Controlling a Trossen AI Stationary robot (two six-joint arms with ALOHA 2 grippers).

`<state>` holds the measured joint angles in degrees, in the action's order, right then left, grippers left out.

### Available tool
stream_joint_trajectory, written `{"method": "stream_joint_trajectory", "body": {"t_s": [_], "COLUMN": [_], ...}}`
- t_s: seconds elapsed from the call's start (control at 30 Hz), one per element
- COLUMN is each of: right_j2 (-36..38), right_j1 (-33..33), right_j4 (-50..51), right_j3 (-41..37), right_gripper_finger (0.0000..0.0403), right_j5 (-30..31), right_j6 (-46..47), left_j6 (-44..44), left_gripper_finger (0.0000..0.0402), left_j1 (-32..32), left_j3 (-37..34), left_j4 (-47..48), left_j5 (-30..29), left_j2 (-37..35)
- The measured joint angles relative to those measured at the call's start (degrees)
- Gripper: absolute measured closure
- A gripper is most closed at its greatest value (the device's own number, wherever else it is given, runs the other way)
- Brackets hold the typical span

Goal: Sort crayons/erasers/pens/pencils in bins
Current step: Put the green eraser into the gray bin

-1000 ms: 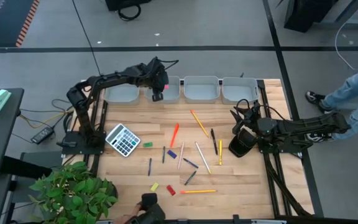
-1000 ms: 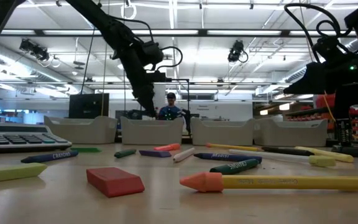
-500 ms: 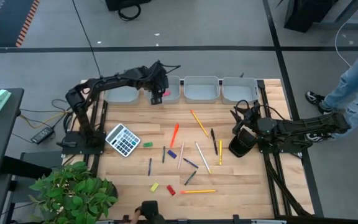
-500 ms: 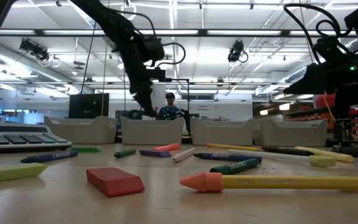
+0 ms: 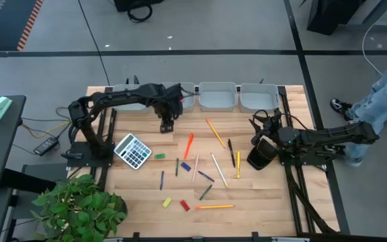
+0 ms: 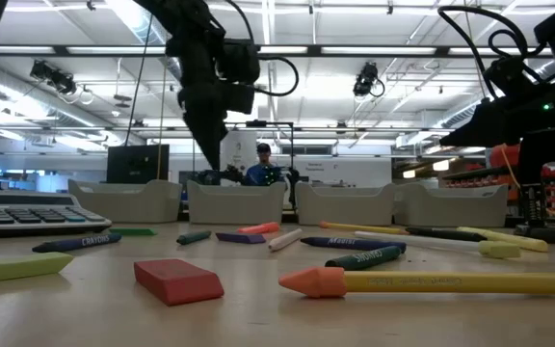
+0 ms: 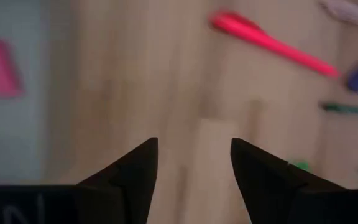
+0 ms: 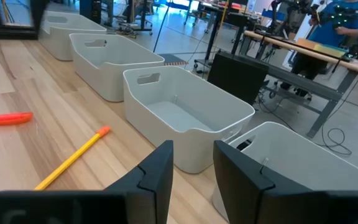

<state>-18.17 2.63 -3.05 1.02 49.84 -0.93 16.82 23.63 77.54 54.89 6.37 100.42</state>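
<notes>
The left hand (image 5: 166, 125) hovers empty, fingers spread, just in front of the four light-grey plastic bins (image 5: 217, 102), a pink eraser (image 7: 1, 67) already binned. Loose pencils (image 5: 215, 132) crowd the wooden worktop (image 5: 261, 195); a careless descent could scatter them. The right hand (image 5: 254, 118) waits unclenched.

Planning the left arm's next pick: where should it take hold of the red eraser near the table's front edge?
The red eraser lies flat and apart from its neighbours. Descend from straight above and close the left tool, now open, across its short sides at mid-length, probably the steadiest hold.

The wooden table (image 5: 140, 195) carries bins (image 5: 217, 96), pencils (image 5: 214, 133), erasers (image 5: 185, 206), a calculator (image 5: 133, 150).
</notes>
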Motion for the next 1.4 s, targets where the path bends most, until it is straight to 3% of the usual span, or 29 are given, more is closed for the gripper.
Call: {"method": "stream_joint_trajectory", "body": {"t_s": [0.1, 0.27, 0.47, 0.67, 1.07, 1.4], "right_j2": [0.00, 0.00, 0.00, 0.00, 0.00, -0.02], "right_j1": [0.00, -0.01, 0.00, -0.02, -0.02, 0.00], "right_j4": [-0.04, -0.02, -0.02, 0.00, -0.04, 0.09], "right_j3": [0.00, 0.00, 0.00, 0.00, 0.00, 0.00], "right_gripper_finger": [0.0279, 0.0279, 0.0279, 0.0279, 0.0279, 0.0279], "right_j5": [-0.03, -0.42, -0.42, -0.44, -0.44, -3.41], "right_j6": [-0.16, 1.74, 4.60, 6.29, 8.51, 11.01], "left_j6": [-2.94, -6.91, -12.54, -18.98, -27.13, -32.49], "left_gripper_finger": [0.0198, 0.0202, 0.0201, 0.0206, 0.0209, 0.0212], "left_j1": [-2.57, -8.36, -14.18, -17.87, -24.15, -25.21], "left_j3": [-0.08, -2.40, -9.19, -14.68, -19.72, -22.36], "left_j4": [6.16, 8.00, 1.46, -4.79, -9.41, -12.44], "left_j5": [1.74, 3.62, 3.43, -1.12, -3.60, -6.02], "left_j2": [0.00, 0.02, 0.02, 0.02, 0.02, -0.20]}}
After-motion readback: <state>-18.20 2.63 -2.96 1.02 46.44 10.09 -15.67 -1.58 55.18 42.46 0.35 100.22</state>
